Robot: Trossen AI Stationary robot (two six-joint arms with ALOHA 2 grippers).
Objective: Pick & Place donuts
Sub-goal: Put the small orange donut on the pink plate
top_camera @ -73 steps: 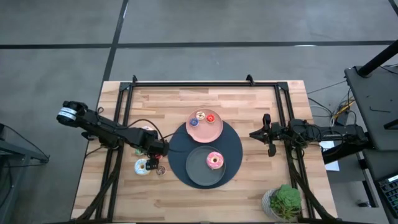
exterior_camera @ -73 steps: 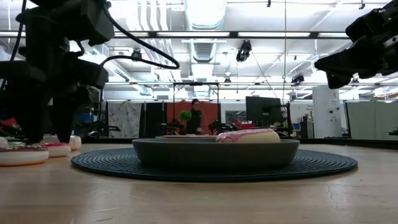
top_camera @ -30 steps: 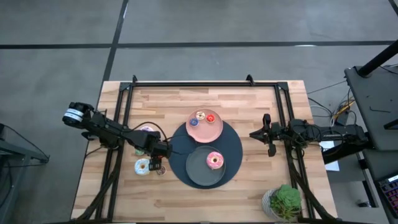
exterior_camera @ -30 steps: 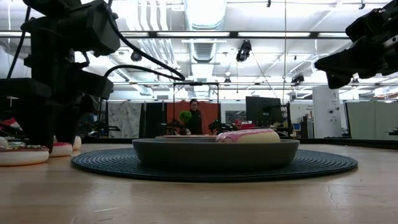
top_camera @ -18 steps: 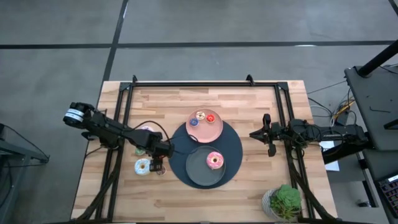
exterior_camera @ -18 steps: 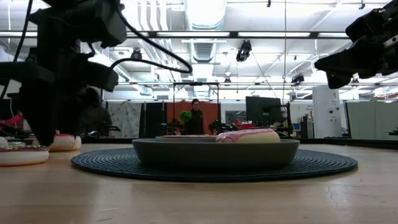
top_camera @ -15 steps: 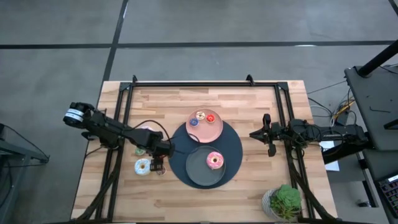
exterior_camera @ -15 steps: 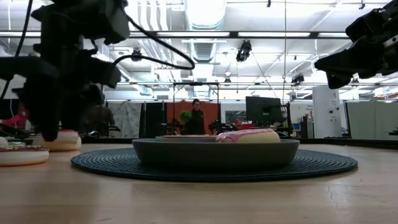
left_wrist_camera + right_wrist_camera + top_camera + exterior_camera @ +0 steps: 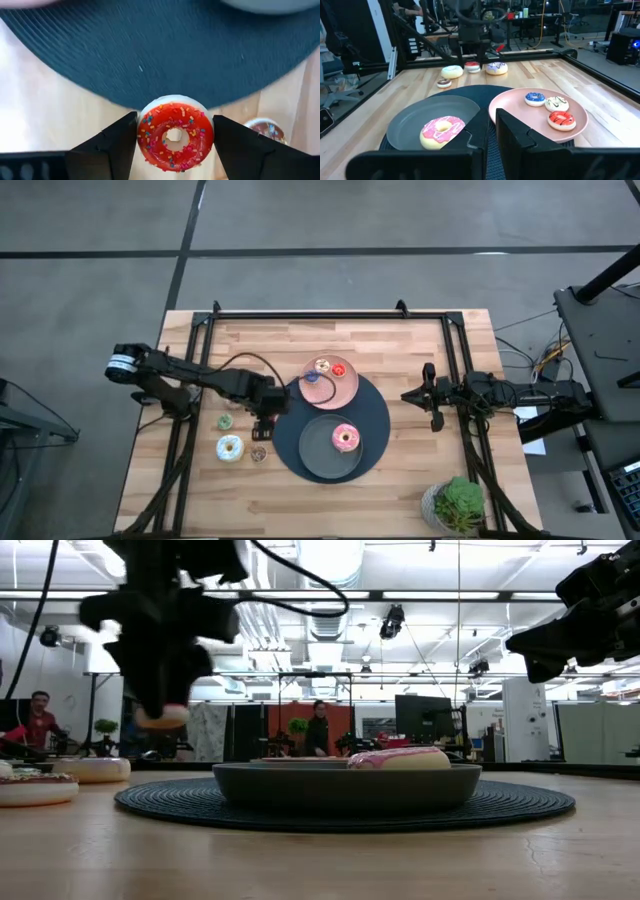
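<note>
Red sprinkled donut [image 9: 175, 136] is clamped in my left gripper [image 9: 175, 137] — lifted above the table beside the dark mat [image 9: 375, 420]. My right gripper [image 9: 432, 396] waits at the right edge — its jaws are empty.

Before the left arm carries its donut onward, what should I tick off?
1. Grip: the red sprinkled donut sits squarely between the left tool's fingers: ok.
2. Lift: the donut hangs clear above the table in the low view: ok.
3. Room on the pink plate: three tiny donuts lie there, and bare space remains: ok.
4. Room on the dark grey plate: only the pink donut lies there: ok.
5. Right tool waits at the table's right side, away from both plates: ok.
6. Which plate is meant: cannot tell.
</note>
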